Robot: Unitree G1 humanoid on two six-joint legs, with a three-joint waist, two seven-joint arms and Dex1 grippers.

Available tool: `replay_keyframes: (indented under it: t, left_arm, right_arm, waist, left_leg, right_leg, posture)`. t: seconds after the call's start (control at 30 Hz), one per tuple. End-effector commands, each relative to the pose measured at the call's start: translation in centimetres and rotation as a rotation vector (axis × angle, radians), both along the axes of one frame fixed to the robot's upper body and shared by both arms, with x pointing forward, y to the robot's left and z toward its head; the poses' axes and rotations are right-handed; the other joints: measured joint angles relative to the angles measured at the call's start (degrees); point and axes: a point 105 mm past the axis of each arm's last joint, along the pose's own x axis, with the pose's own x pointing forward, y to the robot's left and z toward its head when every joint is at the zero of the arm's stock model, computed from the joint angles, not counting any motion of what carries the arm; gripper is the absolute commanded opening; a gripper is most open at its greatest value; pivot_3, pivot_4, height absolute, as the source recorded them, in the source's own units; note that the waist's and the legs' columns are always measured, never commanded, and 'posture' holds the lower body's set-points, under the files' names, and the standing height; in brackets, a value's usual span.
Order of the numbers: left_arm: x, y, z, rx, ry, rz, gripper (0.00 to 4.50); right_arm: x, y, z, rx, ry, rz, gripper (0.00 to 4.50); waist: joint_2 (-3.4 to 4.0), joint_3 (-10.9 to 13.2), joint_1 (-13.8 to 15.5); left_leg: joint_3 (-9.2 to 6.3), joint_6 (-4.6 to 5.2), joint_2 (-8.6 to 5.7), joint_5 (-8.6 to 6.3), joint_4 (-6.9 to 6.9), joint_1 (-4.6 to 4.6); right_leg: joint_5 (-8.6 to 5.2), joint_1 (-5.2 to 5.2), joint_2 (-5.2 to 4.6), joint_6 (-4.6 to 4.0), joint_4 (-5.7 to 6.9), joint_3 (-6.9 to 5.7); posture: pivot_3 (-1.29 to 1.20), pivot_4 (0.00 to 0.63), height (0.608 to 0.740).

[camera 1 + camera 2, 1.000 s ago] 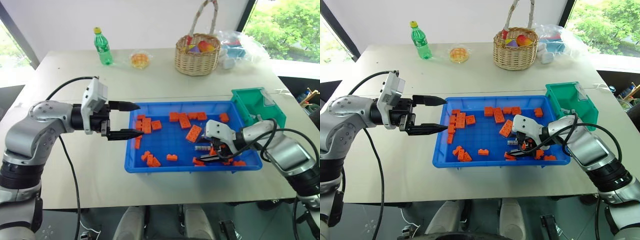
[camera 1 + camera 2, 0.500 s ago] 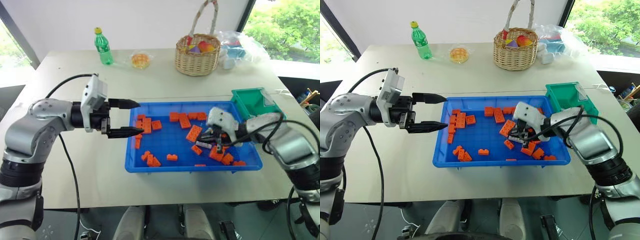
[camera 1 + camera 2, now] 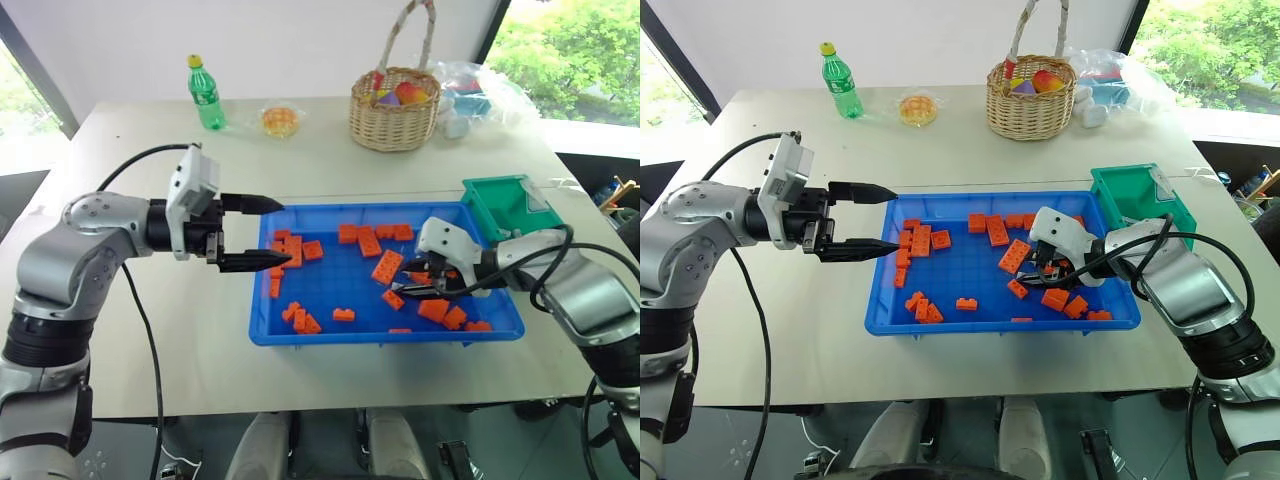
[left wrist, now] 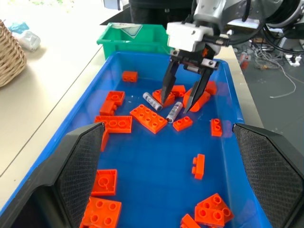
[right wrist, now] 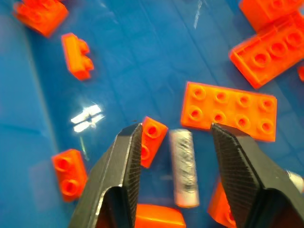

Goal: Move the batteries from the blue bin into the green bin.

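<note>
I am hovering my right gripper (image 5: 176, 175), jaws parted and empty, astride a battery (image 5: 184, 167) lying among orange bricks (image 5: 229, 109) in the blue bin's (image 3: 330, 335) right half; next I should be lowering and closing, then carrying it to the green bin (image 3: 505, 205), while my left gripper (image 3: 268, 233) is idling open and empty.

Batteries (image 4: 174, 111) among bricks (image 4: 148, 118) in the blue bin (image 3: 330, 335), green bin (image 3: 512, 210) at its right.

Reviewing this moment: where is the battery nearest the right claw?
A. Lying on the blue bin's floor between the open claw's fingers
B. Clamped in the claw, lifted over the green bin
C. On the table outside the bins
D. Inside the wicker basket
A: the right wrist view shows the battery flat on the blue bin floor, with the right claw open around it, not gripping.
</note>
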Motion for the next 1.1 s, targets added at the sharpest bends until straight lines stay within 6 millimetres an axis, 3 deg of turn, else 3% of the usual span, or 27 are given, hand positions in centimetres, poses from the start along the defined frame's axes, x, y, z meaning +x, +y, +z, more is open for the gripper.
replay_keyframes:
  t: [0.03, 0.2, 0.5, 0.77, 0.87, 0.97, 1.1]
  left_arm:
    - [-0.2, 0.0, 1.1, -0.003, -0.048, -0.009, 4.50]
    - [-0.3, 0.1, 1.2, 0.000, -0.051, -0.005, 4.50]
    - [-0.3, 0.0, 1.3, -0.001, -0.053, -0.003, 4.50]
    - [0.0, -0.3, 1.5, -0.009, -0.059, -0.013, 4.50]
    - [0.0, -0.4, 1.6, -0.012, -0.063, -0.014, 4.50]
    - [0.1, -0.3, 1.6, -0.014, -0.066, -0.012, 4.50]
    - [0.0, -0.2, 1.6, -0.015, -0.067, -0.007, 4.50]
  right_arm:
    - [0.4, -0.3, -0.2, -0.025, -0.033, 0.004, 2.36]
    - [0.2, -0.9, -1.2, -0.043, -0.028, 0.005, 2.36]
    - [-0.8, -0.8, -0.9, -0.032, -0.034, 0.017, 2.36]
    - [-0.3, -1.8, -2.5, -0.109, -0.031, 0.005, 2.36]
    - [-0.2, -1.6, -3.0, -0.124, -0.031, 0.017, 1.57]
    - [-0.2, -1.3, -3.0, -0.117, -0.029, 0.028, 0.06]
    - [-0.3, -0.8, -2.5, -0.094, -0.033, 0.036, 0.04]
  waist:
    - [0.00, 0.00, -0.01]
    - [0.00, 0.00, 0.00]
    - [-0.01, 0.00, 0.08]
    - [-0.01, 0.00, 0.17]
    - [-0.02, -0.01, 0.09]
    - [-0.03, -0.01, 0.04]
    - [-0.02, -0.01, 0.01]
  left_leg:
    - [0.00, 0.00, 0.00, 0.00, 0.00, 0.00]
    - [-0.01, 0.00, 0.00, 0.00, 0.00, 0.00]
    - [-0.01, 0.00, 0.00, 0.00, 0.00, 0.01]
    - [-0.01, 0.00, -0.01, 0.00, 0.01, 0.01]
    - [-0.01, 0.00, 0.00, 0.00, 0.02, 0.02]
    - [-0.01, 0.00, 0.00, 0.00, 0.02, 0.05]
    - [-0.01, 0.00, 0.00, 0.00, 0.02, 0.06]
  right_leg:
    - [0.00, 0.00, 0.00, 0.00, 0.00, 0.00]
    - [0.00, 0.00, 0.01, 0.00, 0.01, 0.00]
    - [0.00, 0.02, 0.01, 0.00, 0.00, 0.00]
    - [0.00, 0.04, 0.01, 0.00, 0.00, -0.01]
    - [0.00, 0.04, 0.01, 0.00, 0.00, -0.01]
    - [0.00, 0.06, 0.02, 0.00, 0.00, -0.01]
    - [0.00, 0.07, 0.02, 0.00, 0.00, -0.01]
  posture:
    - [0.00, 0.150, 0.693]
    - [0.00, 0.150, 0.693]
    - [0.00, 0.150, 0.693]
    - [0.00, 0.150, 0.693]
    - [0.00, 0.150, 0.693]
    - [0.00, 0.150, 0.693]
    - [0.00, 0.150, 0.693]
